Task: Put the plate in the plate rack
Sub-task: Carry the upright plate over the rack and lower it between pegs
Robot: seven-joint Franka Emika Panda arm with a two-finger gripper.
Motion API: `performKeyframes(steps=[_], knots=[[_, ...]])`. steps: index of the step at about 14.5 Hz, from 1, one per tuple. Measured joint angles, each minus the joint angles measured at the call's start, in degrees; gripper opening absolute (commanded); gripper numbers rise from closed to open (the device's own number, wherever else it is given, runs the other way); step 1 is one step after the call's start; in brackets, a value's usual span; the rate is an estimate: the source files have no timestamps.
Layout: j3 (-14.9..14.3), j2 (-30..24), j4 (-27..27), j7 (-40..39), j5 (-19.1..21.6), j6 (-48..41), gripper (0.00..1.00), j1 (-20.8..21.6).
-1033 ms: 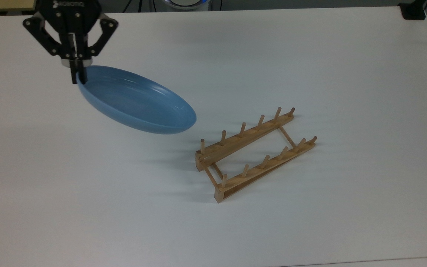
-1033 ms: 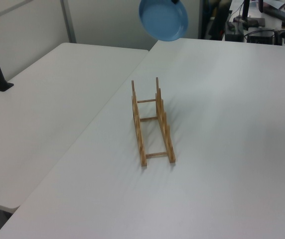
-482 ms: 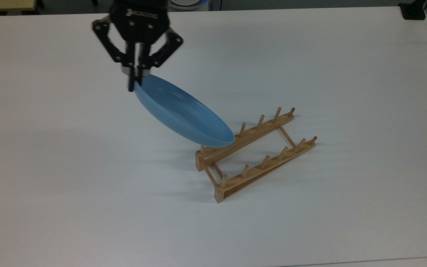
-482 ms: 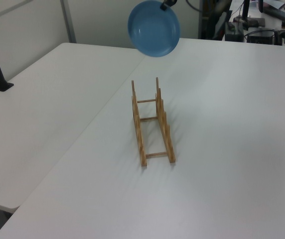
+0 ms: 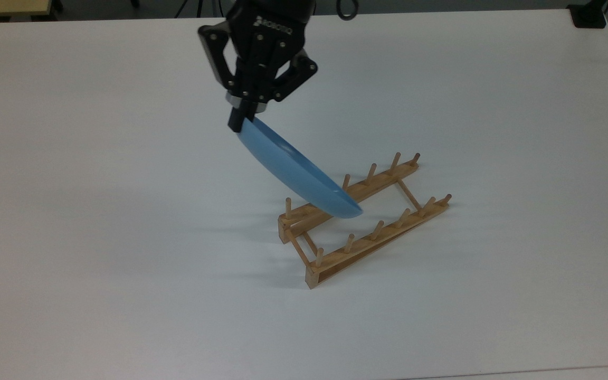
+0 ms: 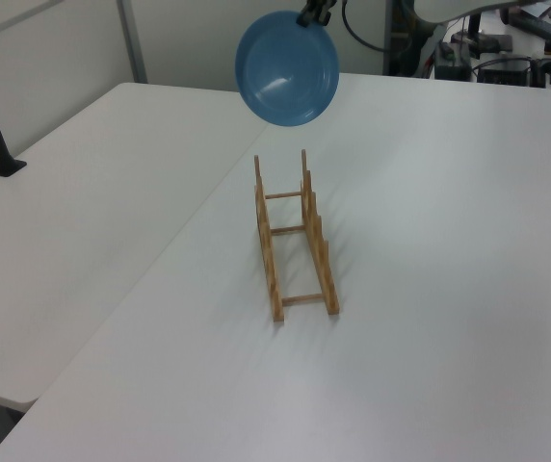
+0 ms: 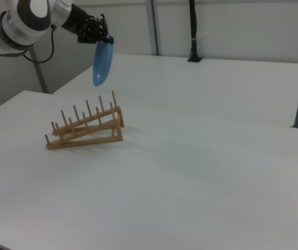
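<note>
Tool (image 5: 239, 122) pinched on top rim of plate (image 5: 297, 171); plate hanging nearly on edge, in the air above plate rack (image 5: 363, 218), clear of the pegs in the left view. Smooth, glossy, rigid, light blue, round with raised rim; likely slippery and chip-prone, liable to swing from one rim pinch. Rack: pale wood, two rails, upright dowels, standing on matte white table (image 5: 494, 105).

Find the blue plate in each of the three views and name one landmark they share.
Top view: plate left of centre, hanging tilted from the gripper, its low edge overlapping the rack.
Left view: plate at top centre, above the rack.
Right view: plate upper left, edge-on, above the rack.
Shared landmark: the wooden rack.
</note>
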Motion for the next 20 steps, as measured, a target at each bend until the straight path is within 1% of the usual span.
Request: performKeyframes(steps=[3,5,9,11,17,20], knots=[[0.0,0.3,-0.2,0.3,-1.9,-1.1,0.0,1.8],[0.0,0.8,-1.0,0.6,-4.0,-1.9,0.0,3.3],[0.0,2.3,-2.7,4.0,-9.3,-2.5,0.0,4.5],[0.0,3.2,-2.9,5.4,-11.1,-2.7,0.0,4.7],[0.0,3.9,-2.9,6.0,-12.6,-5.6,0.0,6.0],[1.0,3.9,-2.9,6.0,-13.4,-7.6,0.0,6.3]])
